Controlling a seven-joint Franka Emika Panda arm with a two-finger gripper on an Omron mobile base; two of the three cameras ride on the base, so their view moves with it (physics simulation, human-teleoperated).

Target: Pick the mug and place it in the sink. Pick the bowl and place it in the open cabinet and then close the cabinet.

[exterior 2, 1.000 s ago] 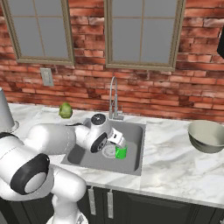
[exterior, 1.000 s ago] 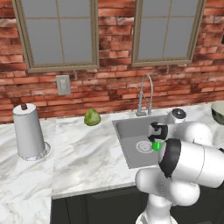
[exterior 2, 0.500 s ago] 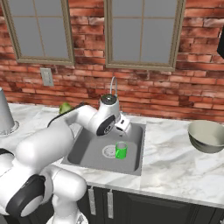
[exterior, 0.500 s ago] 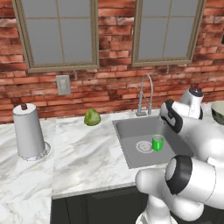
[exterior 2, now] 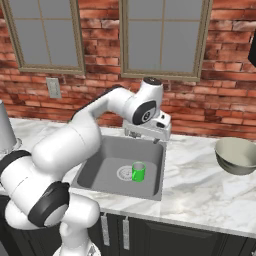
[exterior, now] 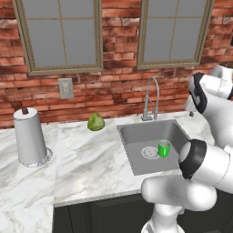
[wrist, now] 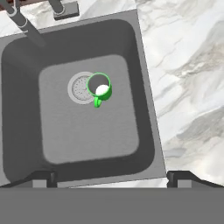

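The mug (wrist: 100,89) has been let go and left upright by the drain in the sink (wrist: 26,65), the gripper (exterior 2: 148,133) has been lifted with fingers apart, probably empty, so the bowl (exterior 2: 237,155) is likely next.

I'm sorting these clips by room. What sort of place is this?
A kitchen, rendered rather than real. A sink with a tall faucet is set in a marble counter under a brick wall, with a paper towel roll and a bowl nearby.
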